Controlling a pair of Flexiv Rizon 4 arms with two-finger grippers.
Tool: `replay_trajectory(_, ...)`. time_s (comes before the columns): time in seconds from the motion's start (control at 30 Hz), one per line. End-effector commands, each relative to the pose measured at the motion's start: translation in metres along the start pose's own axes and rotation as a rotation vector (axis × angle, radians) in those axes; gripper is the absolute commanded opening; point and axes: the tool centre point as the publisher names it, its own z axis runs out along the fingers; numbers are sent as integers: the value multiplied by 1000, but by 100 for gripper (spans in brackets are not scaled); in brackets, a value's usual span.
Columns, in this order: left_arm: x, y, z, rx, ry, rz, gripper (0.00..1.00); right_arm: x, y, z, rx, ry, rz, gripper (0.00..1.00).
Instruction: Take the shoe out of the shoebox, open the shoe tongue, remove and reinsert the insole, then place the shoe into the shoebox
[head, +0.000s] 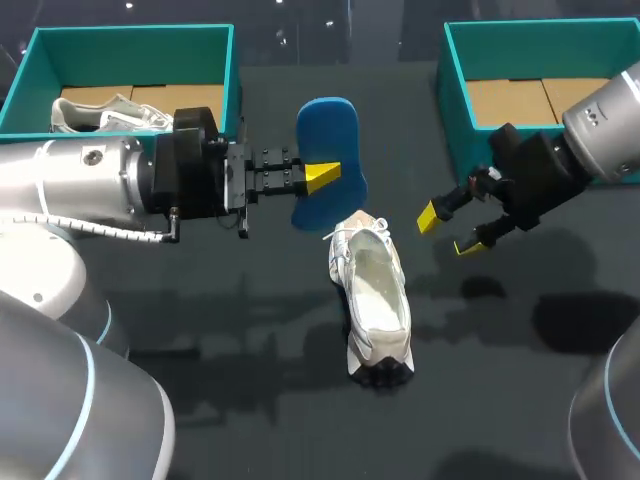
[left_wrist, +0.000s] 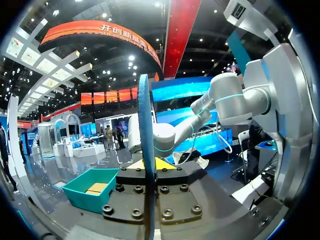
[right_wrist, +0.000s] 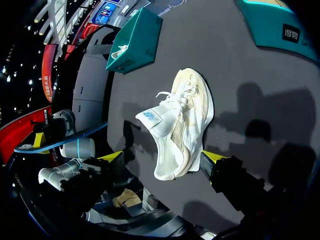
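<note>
Lying on dark table (head: 250, 400), white shoe (head: 378, 300)

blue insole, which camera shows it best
Head view: the blue insole shows its broad face, held by the left gripper. The left wrist view gives only its thin edge between the fingers; the right wrist view, a distant edge-on strip.
</note>
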Motion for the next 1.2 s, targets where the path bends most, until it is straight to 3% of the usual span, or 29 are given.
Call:
replay_trajectory(0.03, -15, 5, 7, -15, 74, 476, 0, -2, 2, 1, 12, -4, 11, 100)
replay_trajectory(0.33, -15, 5, 7, -15, 74, 476, 0, -2, 2, 1, 12, -4, 11, 100)
replay_trajectory(0.73, -14, 46, 9, 57, 102, 945, 0, 21, 14, -19, 3, 173, 33, 100)
replay_trajectory(1.03, -18, 67, 19, 78, 36, 1019, 0, 28, 15, -19, -60, 288, 97, 100)
replay_trajectory(1.2, -19, 69, 20, 83, 20, 1023, 0, 28, 15, -19, -60, 288, 97, 100)
